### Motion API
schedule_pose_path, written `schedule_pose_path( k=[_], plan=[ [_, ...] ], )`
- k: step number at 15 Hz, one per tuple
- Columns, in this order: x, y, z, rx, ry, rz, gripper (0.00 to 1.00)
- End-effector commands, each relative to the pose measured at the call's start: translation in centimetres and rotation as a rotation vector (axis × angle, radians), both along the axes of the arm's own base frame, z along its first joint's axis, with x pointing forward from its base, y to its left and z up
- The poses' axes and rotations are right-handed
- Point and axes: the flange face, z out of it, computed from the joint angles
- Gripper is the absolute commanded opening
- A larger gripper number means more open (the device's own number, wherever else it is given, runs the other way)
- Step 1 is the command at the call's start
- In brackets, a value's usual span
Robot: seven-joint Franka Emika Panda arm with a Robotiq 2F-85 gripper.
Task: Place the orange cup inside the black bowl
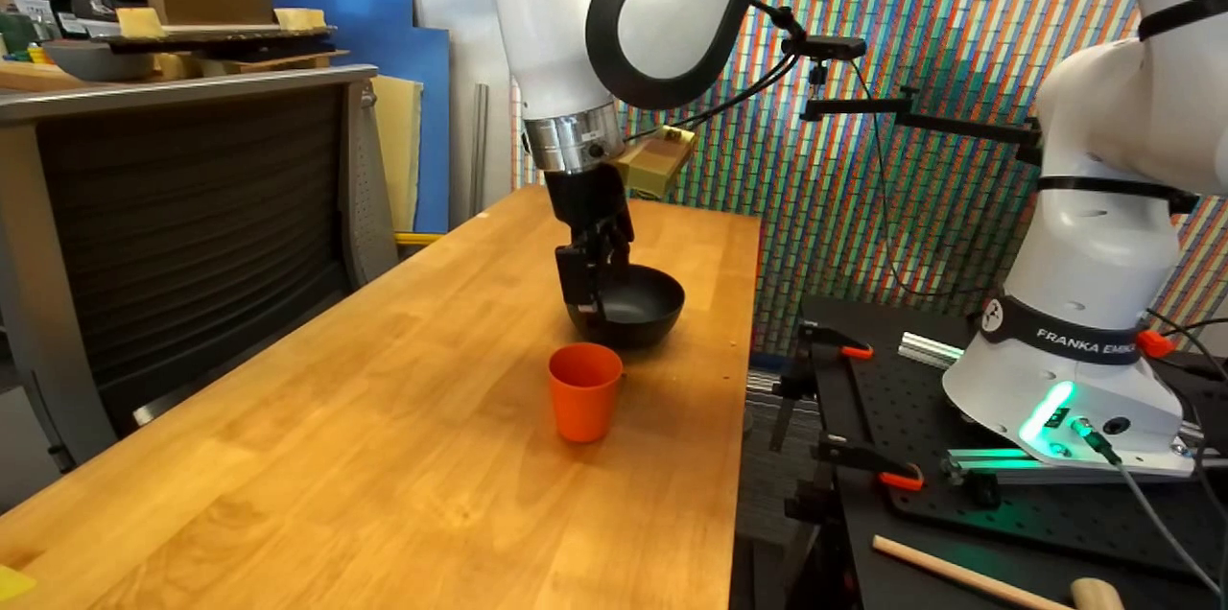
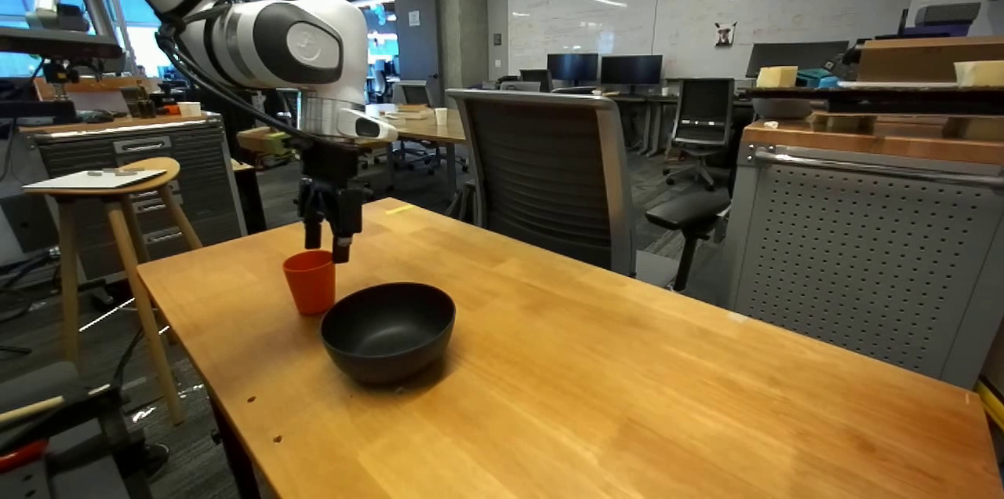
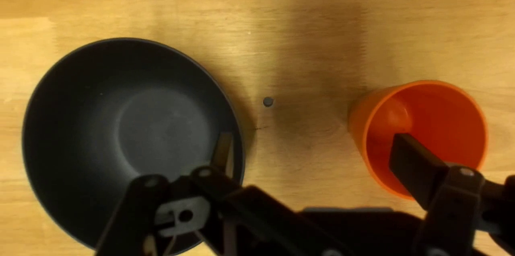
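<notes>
Over on the right of the wrist view is the cup [image 3: 438, 115], upright on the worktop [image 3: 301, 18], mouth facing up. The bowl [image 3: 157, 127] fills most of the left side, and the two are clearly apart, with wood and a little grey spot [image 3: 268, 102] between them. So yeah, cup's outside the bowl. The claw [image 3: 314, 143] is spread wide, fingers [image 3: 418, 165] well separated; one covers part of the cup's opening from that camera and the other covers the bowl's lower right. In an exterior view there's a gap between the fingertips [image 1: 583, 296] and the cup's rim, while the claw hides some of the bowl's left edge.

As for the clutter: lower right in an exterior view there's a wooden rod [image 1: 969, 575], with orange-tipped clamps [image 1: 868, 458] up and left of it and the arm's base [image 1: 1103, 389] farther up. A chair [image 2: 541, 177] stands mid-frame behind the worktop in an exterior view, a stool [image 2: 161, 165] off to the left carries some paper [image 2: 86, 180], and a whiteboard [image 2: 690, 12] runs across the upper right, monitors [image 2: 572, 68] in front of its lower part.
</notes>
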Motion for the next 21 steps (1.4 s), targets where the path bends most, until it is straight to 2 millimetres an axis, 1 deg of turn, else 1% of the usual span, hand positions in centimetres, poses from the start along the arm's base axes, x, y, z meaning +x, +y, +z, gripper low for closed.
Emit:
schedule_pose_path(
  k=[1,8,14,15,16,17,18,20,21],
  plan=[
    [0.4,0.5,-0.2,-0.002,-0.036,-0.003,1.0],
    [0.3,0.9,-1.3,0.05,-0.007,-0.034,1.0],
    [0.3,2.2,-3.3,0.036,0.026,0.001,1.0],
    [0.2,2.5,-3.6,0.031,0.032,0.012,0.84],
    [0.2,2.7,-3.9,0.027,0.036,0.019,0.73],
    [0.2,2.9,-4.0,0.03,0.039,0.024,0.66],
    [0.2,3.1,-4.1,0.031,0.039,0.027,0.56],
    [0.2,3.3,-4.2,0.034,0.041,0.033,0.4],
    [0.2,3.3,-4.2,0.036,0.042,0.034,0.33]
  ],
)
